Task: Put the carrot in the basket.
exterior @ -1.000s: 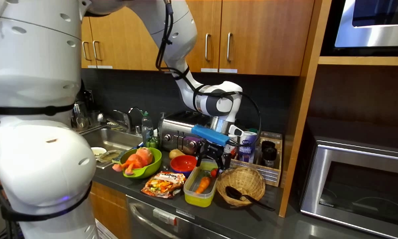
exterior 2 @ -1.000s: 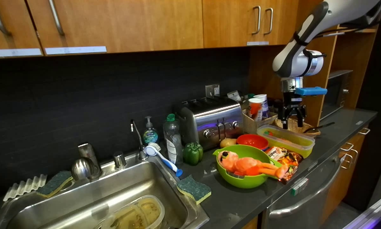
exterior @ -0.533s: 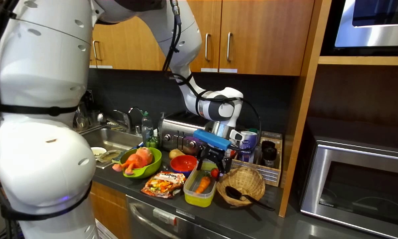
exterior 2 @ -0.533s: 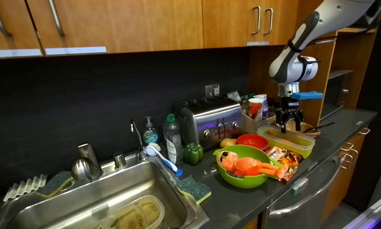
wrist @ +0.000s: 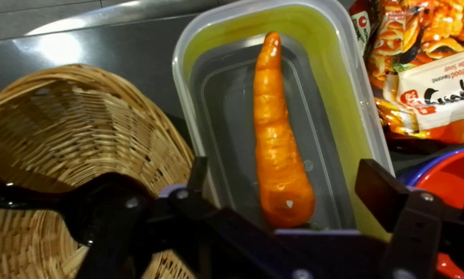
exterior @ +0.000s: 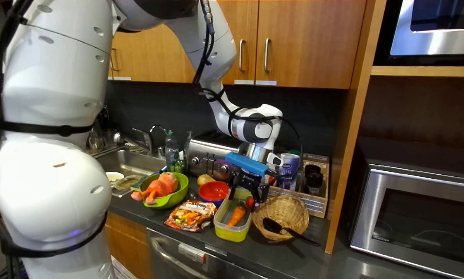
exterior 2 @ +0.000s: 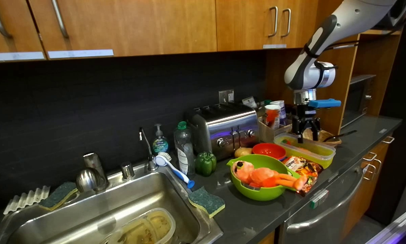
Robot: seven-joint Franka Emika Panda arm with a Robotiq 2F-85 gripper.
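Note:
The carrot (wrist: 272, 128) is slim and orange. It lies lengthwise inside a clear, yellow-green rectangular container (wrist: 185, 81), which also shows in an exterior view (exterior: 232, 235). The wicker basket (wrist: 77, 128) stands right beside the container, with a black spoon (wrist: 100, 201) resting in it. In an exterior view the carrot (exterior: 237, 215) and the basket (exterior: 284, 207) both show. My gripper (wrist: 288, 180) is open and empty, above the container. Its fingers stand on either side of the carrot's thick end, apart from it. The gripper also shows in both exterior views (exterior: 246, 197) (exterior 2: 308, 136).
A red bowl (exterior: 213, 190) and a noodle packet (exterior: 191, 215) sit beside the container. A green bowl (exterior 2: 257, 193) with a pink plush toy stands nearer the sink. The toaster (exterior 2: 223, 132) and a tray of jars (exterior: 313, 209) stand behind.
My gripper has come down toward the container and shifted slightly toward the sink side. It stays open. The carrot, container and basket have not moved.

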